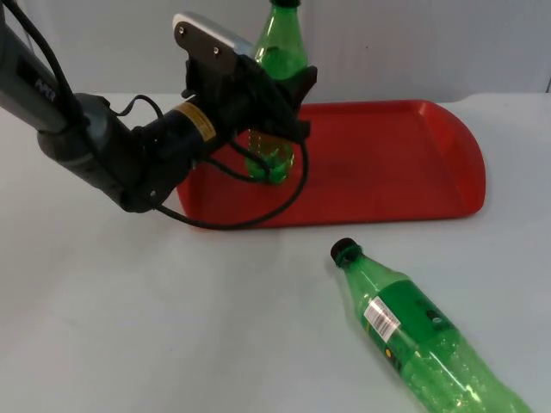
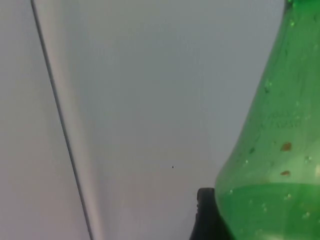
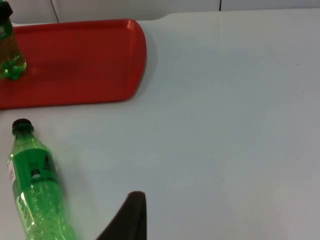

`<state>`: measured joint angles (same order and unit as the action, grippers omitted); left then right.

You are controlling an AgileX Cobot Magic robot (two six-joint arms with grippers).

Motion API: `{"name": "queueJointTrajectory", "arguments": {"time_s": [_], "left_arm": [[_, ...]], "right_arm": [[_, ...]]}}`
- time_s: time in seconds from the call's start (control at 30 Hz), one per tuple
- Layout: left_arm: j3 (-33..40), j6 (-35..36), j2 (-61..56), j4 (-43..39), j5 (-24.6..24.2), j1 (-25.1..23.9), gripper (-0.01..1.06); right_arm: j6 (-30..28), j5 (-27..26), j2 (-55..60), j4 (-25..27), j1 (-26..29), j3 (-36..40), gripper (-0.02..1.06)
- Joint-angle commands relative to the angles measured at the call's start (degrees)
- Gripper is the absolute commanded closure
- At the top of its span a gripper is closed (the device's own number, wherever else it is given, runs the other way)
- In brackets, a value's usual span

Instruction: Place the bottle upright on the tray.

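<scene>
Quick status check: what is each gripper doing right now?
Left gripper: shut on the upright bottle over the red tray.
Right gripper: waiting above the table; fingers open.

place: robot lab | cues: bare white table (image 1: 172, 327), grey partition wall (image 1: 430, 43)

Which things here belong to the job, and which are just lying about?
In the job:
- upright bottle, standing on the tray, gripped by the left gripper
- red tray

Lying about:
- second bottle, on its side on the table in front of the tray, cap on
- right gripper, waiting above the table, away from both bottles
</scene>
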<state>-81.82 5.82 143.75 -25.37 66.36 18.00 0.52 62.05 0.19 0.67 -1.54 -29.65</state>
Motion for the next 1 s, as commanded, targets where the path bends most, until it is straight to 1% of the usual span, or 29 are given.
{"name": "queueJointTrajectory", "arguments": {"time_s": [0.0,0.1,0.13,0.2,0.23,0.27,0.37,0.8,0.83,0.9,0.93,0.97], "left_arm": [[-0.27,-0.03,0.06,-0.94,-0.12,-0.07,0.83],[-0.27,-0.03,0.06,-0.18,-0.12,-0.07,0.52],[-0.27,-0.03,0.06,-0.18,-0.12,-0.07,0.52],[-0.27,-0.03,0.06,0.47,-0.12,-0.07,0.37],[-0.27,-0.03,0.06,0.47,0.00,-0.07,0.32],[-0.27,-0.03,0.06,0.47,0.15,-0.07,0.29],[-0.27,-0.03,0.06,0.47,0.24,-0.07,0.27],[-0.27,-0.03,0.06,-0.54,0.37,-0.07,0.27],[-0.27,-0.03,0.06,-0.54,0.37,-0.07,0.24],[-0.27,-0.03,0.06,-0.54,0.37,-0.07,0.12],[-0.27,-0.03,0.06,-0.26,0.37,-0.07,0.00],[-0.27,-0.03,0.06,-0.26,0.37,-0.07,0.00]], "right_arm": [[-0.07,-0.31,-0.19,0.08,0.34,0.14,0.00],[-0.07,-0.31,-0.19,0.08,0.34,0.14,0.00],[-0.07,-0.31,-0.19,0.08,0.34,0.14,0.00],[-0.07,-0.31,-0.19,0.08,0.34,0.14,0.00],[-0.07,-0.31,-0.19,0.08,0.34,0.14,0.00],[-0.07,-0.31,-0.19,0.08,0.34,0.14,0.00],[-0.07,-0.31,-0.19,0.08,0.34,0.14,0.00],[-0.07,-0.31,-0.19,0.08,0.34,0.14,0.00],[-0.07,-0.31,-0.19,0.08,0.34,0.14,0.00],[-0.07,-0.31,-0.19,0.08,0.34,0.14,0.00],[-0.07,-0.31,-0.19,0.08,0.34,0.14,0.00],[-0.07,-0.31,-0.19,0.08,0.34,0.14,0.00]]}}
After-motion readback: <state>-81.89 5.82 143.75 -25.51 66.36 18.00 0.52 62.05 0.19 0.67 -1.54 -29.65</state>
